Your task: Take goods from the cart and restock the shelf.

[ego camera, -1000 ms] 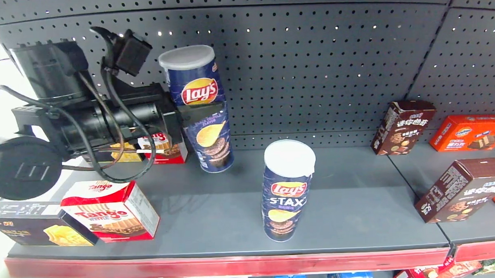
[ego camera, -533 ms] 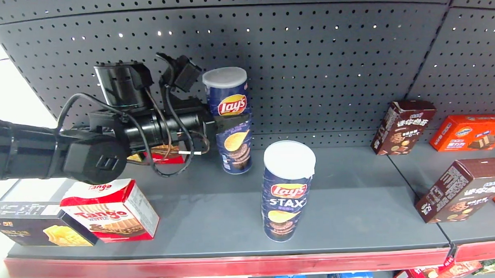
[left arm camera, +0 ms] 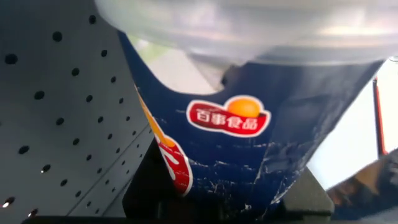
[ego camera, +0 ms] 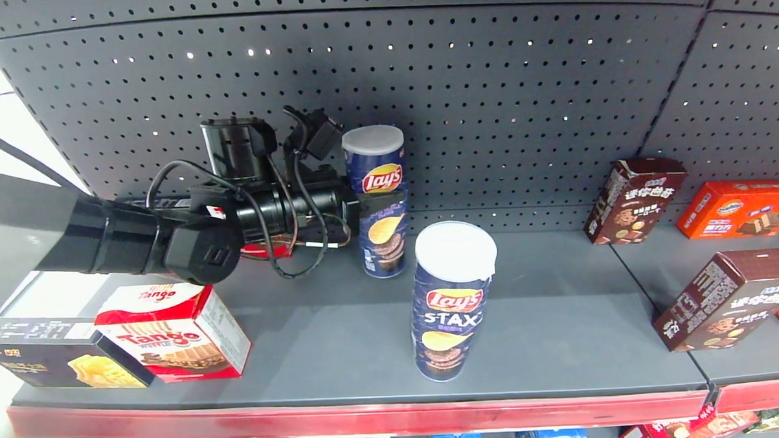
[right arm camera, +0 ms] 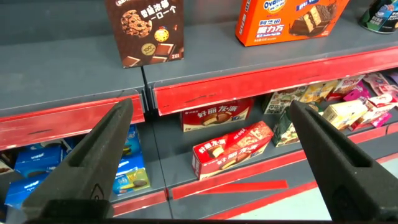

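The tall dark-blue cardboard chip tube with a translucent plastic lid [ego camera: 383,240] stood upright at the back of the grey metal shelf [ego camera: 562,329], close to the dark perforated back panel [ego camera: 522,110]. It was behind and to the left of a second, matching chip tube [ego camera: 454,307] nearer the front edge, and the two were apart. Whether its base touched the shelf could not be told.

Such a tube was probably light and fairly stiff, but its thin wall would dent under a hard squeeze and its glossy wrap looked slippery. Being tall and narrow, it would tip easily. The best hold was likely around the middle of the body, away from the lid, which could pop off.

The left hand [ego camera: 371,203] was closed around the tube at about mid-height, coming in sideways from the left. In the left wrist view the tube [left arm camera: 249,143] sat between the fingers.

The right hand [right arm camera: 211,106] was spread wide and held nothing, facing lower red-edged shelves of boxed snacks.
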Robot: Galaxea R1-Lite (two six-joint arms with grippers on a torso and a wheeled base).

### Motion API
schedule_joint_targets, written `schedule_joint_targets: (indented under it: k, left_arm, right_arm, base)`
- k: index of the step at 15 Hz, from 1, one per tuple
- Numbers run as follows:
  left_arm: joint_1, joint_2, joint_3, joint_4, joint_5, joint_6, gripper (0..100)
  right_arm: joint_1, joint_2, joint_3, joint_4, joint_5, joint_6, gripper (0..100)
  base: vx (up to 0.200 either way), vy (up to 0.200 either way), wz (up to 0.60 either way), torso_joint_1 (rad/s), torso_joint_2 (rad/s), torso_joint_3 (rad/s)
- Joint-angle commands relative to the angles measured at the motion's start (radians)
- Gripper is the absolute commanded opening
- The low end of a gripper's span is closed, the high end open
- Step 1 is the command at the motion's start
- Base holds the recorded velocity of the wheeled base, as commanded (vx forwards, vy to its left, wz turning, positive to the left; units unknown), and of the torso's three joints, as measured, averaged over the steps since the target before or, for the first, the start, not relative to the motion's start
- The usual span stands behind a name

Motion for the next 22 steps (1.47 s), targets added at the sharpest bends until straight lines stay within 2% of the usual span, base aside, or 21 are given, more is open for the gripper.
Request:
schedule_joint_targets:
  k: [1,8,14,17,18,21,22]
  left_arm:
    - [-0.001,0.042,-0.032,0.000,0.000,0.000,0]
    - [-0.049,0.119,-0.120,0.000,0.006,-0.002,0]
    - [-0.063,0.162,-0.137,-0.011,0.023,0.001,0]
    - [-0.063,0.165,-0.132,-0.011,0.023,0.038,0]
    - [-0.063,0.168,-0.132,-0.010,0.023,0.041,100]
    - [-0.057,0.154,-0.118,-0.002,0.025,0.043,100]
    - [-0.055,0.134,-0.111,-0.002,0.042,0.043,100]
  right_arm:
    - [0.000,0.001,0.000,0.000,0.000,0.000,100]
    - [0.000,0.001,0.000,0.000,0.000,0.000,100]
    - [0.000,0.001,0.000,0.000,0.000,0.000,100]
    - [0.000,0.001,0.000,0.000,0.000,0.000,100]
    - [0.000,0.001,0.000,0.000,0.000,0.000,100]
    - [0.000,0.001,0.000,0.000,0.000,0.000,100]
    - [0.000,0.001,0.000,0.000,0.000,0.000,100]
  base:
    - [0.000,0.000,0.00,0.000,0.00,0.000]
    - [0.000,0.000,0.00,0.000,0.00,0.000]
    - [0.000,0.000,0.00,0.000,0.00,0.000]
    - [0.000,0.000,0.00,0.000,0.00,0.000]
    - [0.000,0.000,0.00,0.000,0.00,0.000]
    - [0.000,0.000,0.00,0.000,0.00,0.000]
    - [0.000,0.000,0.00,0.000,0.00,0.000]
